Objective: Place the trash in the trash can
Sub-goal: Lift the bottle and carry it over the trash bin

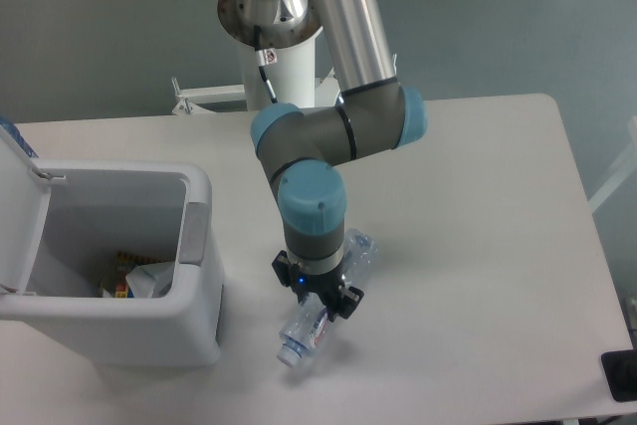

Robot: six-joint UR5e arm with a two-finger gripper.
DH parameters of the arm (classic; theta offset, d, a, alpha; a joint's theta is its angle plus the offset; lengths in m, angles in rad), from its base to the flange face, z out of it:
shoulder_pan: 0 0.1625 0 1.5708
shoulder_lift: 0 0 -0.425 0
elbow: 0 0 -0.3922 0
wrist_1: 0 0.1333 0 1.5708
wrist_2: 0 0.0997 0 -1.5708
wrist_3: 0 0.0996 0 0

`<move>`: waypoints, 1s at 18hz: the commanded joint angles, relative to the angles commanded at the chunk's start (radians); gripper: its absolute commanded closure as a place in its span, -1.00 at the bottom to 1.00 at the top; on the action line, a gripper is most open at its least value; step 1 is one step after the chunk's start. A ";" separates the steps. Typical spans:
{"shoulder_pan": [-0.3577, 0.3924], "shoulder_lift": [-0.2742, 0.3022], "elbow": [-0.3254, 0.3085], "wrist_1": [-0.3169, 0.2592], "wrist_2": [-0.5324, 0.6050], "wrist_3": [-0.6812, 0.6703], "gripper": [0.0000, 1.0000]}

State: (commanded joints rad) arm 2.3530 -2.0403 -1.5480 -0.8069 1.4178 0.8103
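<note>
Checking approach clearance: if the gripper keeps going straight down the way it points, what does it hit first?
The bottle. The gripper points down right over its middle, and the bottle lies on the table. Whether the fingers already touch it can't be told from this view.

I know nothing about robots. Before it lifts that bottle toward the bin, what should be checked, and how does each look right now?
1. Pincer sits over the bottle: ok.
2. Fingers firmly closed on the bottle: cannot tell, the wrist hides them.
3. Trash can lid open: ok.
4. Room left inside the can: ok, only some trash at the bottom.
5. Table path from bottle to can is free: ok.
</note>
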 joint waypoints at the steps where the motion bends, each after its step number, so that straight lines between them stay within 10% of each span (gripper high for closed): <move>1: 0.003 -0.001 0.031 0.002 -0.028 -0.043 -0.17; 11: 0.016 0.037 0.292 0.138 -0.146 -0.468 -0.17; 18: -0.024 0.167 0.277 0.138 -0.242 -0.654 -0.17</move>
State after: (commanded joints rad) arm 2.3286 -1.8732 -1.2715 -0.6688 1.1754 0.1566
